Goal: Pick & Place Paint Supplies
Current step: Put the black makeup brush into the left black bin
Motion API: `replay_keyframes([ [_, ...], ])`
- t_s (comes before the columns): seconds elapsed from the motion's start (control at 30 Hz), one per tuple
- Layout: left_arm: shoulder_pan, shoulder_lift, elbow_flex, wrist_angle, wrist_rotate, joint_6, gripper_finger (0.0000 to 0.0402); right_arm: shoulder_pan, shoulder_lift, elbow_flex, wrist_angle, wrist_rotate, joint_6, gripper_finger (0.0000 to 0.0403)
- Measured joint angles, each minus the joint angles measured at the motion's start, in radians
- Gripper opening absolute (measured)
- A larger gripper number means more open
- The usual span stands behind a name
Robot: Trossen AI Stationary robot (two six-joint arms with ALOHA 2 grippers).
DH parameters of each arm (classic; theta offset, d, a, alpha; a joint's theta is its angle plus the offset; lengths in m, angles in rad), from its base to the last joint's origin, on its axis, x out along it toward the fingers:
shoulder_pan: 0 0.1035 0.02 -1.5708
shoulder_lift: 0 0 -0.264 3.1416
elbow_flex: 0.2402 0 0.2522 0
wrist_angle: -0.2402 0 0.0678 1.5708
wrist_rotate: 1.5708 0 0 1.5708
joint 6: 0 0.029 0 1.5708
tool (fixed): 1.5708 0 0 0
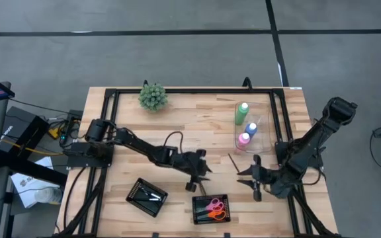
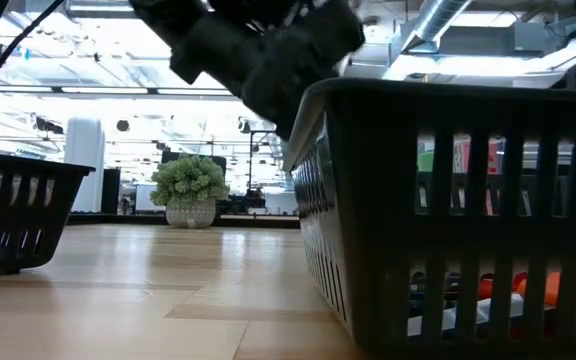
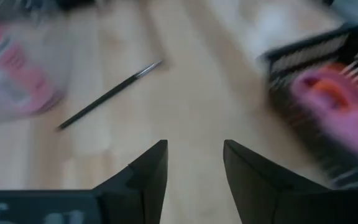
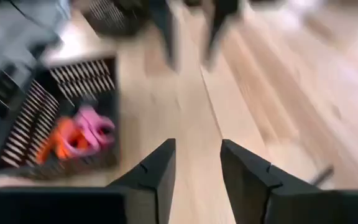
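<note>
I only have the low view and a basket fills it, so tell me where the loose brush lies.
Observer: The brush lies on the bare table, between the two arms.
Operator: Report the left gripper's fingers.
Observer: The left gripper has its fingers open with nothing between them, above the table.
Operator: Now the right one.
Observer: The right gripper is open and empty too, facing the left gripper.
</note>
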Motion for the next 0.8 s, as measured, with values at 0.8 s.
replay_keyframes([
  [0.8, -0.134, -0.331, -0.404, 0.438, -0.055, -0.049, 0.0163, -0.167, 0.008, 0.112, -0.802, -0.486, 0.564, 0.0201],
])
